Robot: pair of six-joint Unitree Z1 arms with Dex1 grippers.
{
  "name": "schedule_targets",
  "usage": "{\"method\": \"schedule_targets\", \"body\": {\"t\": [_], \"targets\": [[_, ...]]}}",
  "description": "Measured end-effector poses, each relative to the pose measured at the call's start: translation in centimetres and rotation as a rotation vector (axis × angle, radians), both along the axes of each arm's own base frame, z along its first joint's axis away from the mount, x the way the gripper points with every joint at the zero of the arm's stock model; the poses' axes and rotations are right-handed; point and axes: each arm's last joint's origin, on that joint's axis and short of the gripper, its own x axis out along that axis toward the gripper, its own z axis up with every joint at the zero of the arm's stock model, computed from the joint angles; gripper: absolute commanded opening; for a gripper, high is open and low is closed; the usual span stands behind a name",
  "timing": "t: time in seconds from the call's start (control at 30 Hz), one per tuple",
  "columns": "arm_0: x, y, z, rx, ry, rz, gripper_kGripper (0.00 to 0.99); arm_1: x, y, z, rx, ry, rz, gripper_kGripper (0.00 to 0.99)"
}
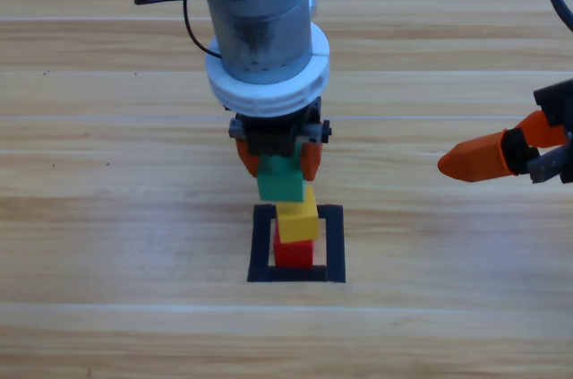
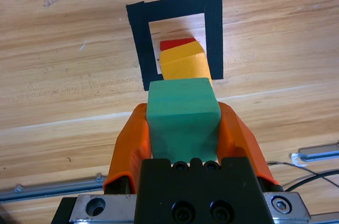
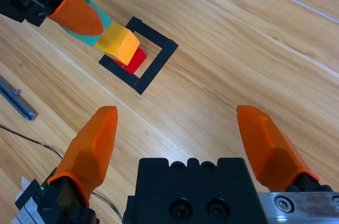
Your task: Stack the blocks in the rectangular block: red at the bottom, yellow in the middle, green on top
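Left wrist view shows left gripper (image 2: 183, 128) clamping green (image 2: 183, 118); high shows this too.

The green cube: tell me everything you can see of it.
The green cube is a small, plain, teal-green block with matte faces and slightly rounded edges. The left tool holds it, one orange jaw pressed to each of two opposite sides. It sits at the top of the stack, over the yellow cube, which stands on the red cube inside the black tape square. Whether it already rests on the yellow cube cannot be told.
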Motion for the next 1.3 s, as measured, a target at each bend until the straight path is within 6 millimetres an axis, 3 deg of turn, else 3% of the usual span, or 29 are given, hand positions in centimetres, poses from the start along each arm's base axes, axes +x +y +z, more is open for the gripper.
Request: {"method": "schedule_targets", "body": {"t": [0.3, 1.3], "targets": [[0.2, -0.3, -0.9, 0.017, 0.02, 0.037, 0.152, 0.0, 0.0, 0.0, 0.0, 0.0, 0.0, 0.989], [0.4, -1.1, -1.1, 0.009, 0.013, 0.03, 0.152, 0.0, 0.0, 0.0, 0.0, 0.0, 0.0, 0.989]]}}
